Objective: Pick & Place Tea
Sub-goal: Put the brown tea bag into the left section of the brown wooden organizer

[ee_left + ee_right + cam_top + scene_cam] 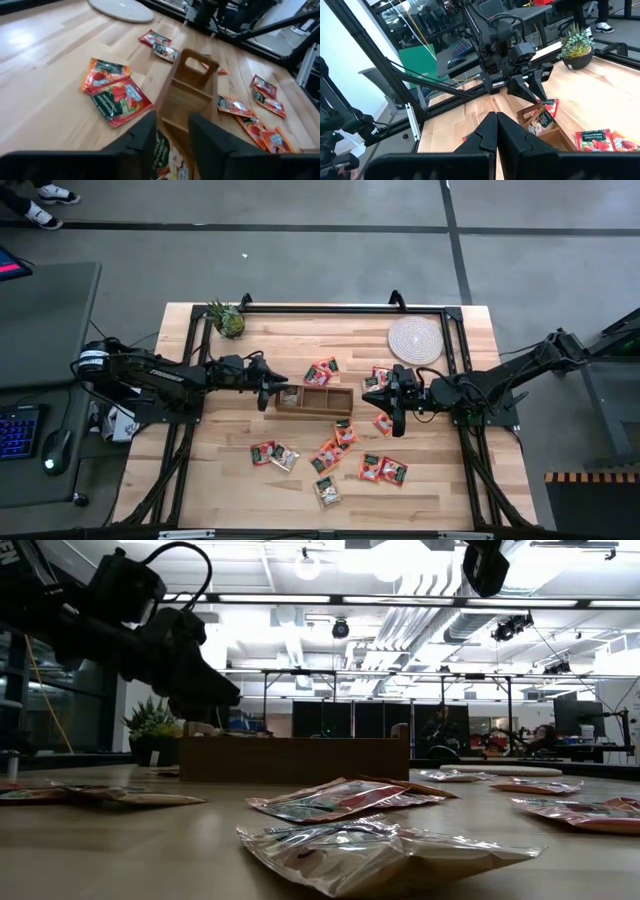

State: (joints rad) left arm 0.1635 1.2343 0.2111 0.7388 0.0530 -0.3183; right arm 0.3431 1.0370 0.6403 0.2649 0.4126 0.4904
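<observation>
The left gripper (171, 137) hangs over the wooden box's (314, 401) left end compartment, fingers parted, a tea sachet (167, 160) lying beneath them; other sachets (383, 470) litter the table (230, 490). The right gripper (496, 131) sits pinched closed and empty beside the box's right end.

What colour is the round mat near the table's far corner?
Pale off-white, woven in rings: the round mat shows best in the high view.

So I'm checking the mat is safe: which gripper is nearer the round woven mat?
Right. The right gripper sits just below the mat; the left gripper is across the table, at the wooden box's far end.

"STRAWBERRY SENSATION" on a tea sachet (595, 140)
</observation>
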